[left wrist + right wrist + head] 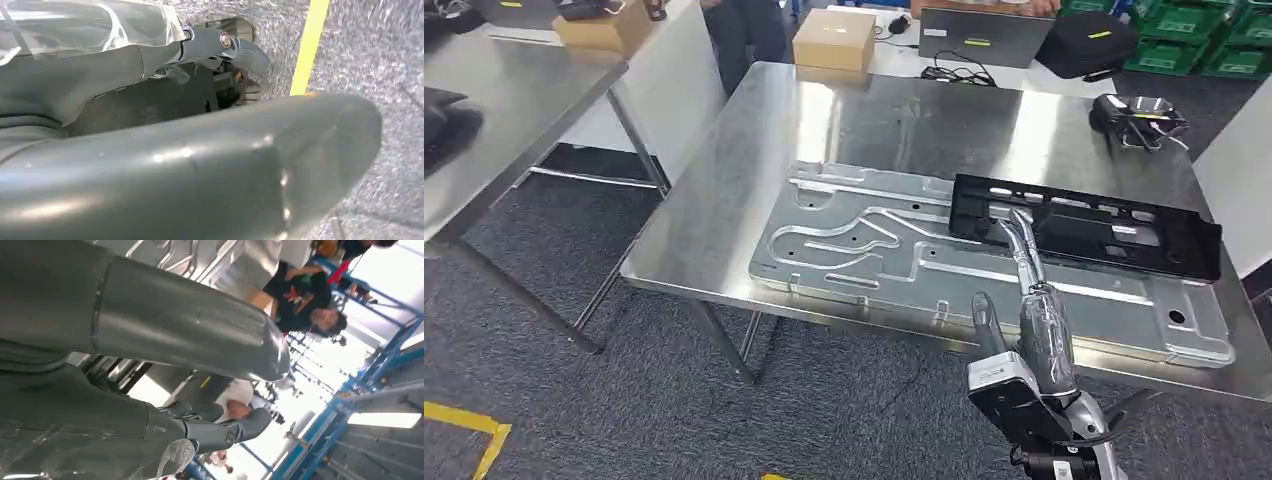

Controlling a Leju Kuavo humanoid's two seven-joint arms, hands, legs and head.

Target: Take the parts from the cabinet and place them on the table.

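Steel table (724,200) bears grey panel (874,250) and black part (1124,235); right hand (1014,225) touches it, grip unclear.

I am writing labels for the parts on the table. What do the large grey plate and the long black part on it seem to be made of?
The large grey plate looks like stamped sheet metal, maybe aluminium: matte silver, with pressed ribs and channels. The long black part looks like moulded plastic: a dull black finish with cut-out slots. Neither material is certain from looks alone.
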